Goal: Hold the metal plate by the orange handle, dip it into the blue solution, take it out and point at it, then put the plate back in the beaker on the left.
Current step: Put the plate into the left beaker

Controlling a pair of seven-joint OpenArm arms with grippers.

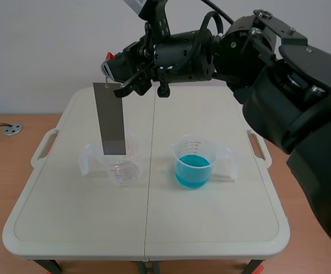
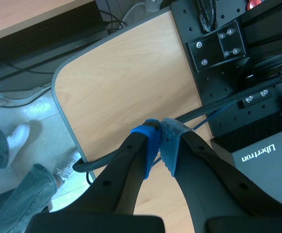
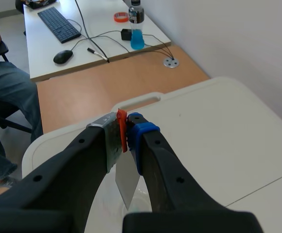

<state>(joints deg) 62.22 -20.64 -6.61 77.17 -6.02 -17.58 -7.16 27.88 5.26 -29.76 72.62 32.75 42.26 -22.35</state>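
My right gripper (image 1: 115, 67) reaches across from the right, high over the table's left half, and is shut on the orange handle (image 3: 122, 130). From the handle the grey metal plate (image 1: 110, 119) hangs straight down. Its lower end is at the mouth of the clear empty beaker (image 1: 123, 164) on the left; how deep it sits I cannot tell. The beaker of blue solution (image 1: 192, 164) stands apart at the right. In the right wrist view the plate (image 3: 126, 183) drops away under the gripper (image 3: 126, 127). My left gripper (image 2: 159, 132) is shut on nothing, off the table, over a wooden desk.
The white folding table (image 1: 154, 228) has handles at both sides. A wooden desk (image 3: 107, 87) with a cable socket lies beyond its left edge. Farther off a desk carries a keyboard (image 3: 59, 24), a mouse and a bottle (image 3: 136, 24). A person's legs (image 2: 14, 189) show beside the left arm.
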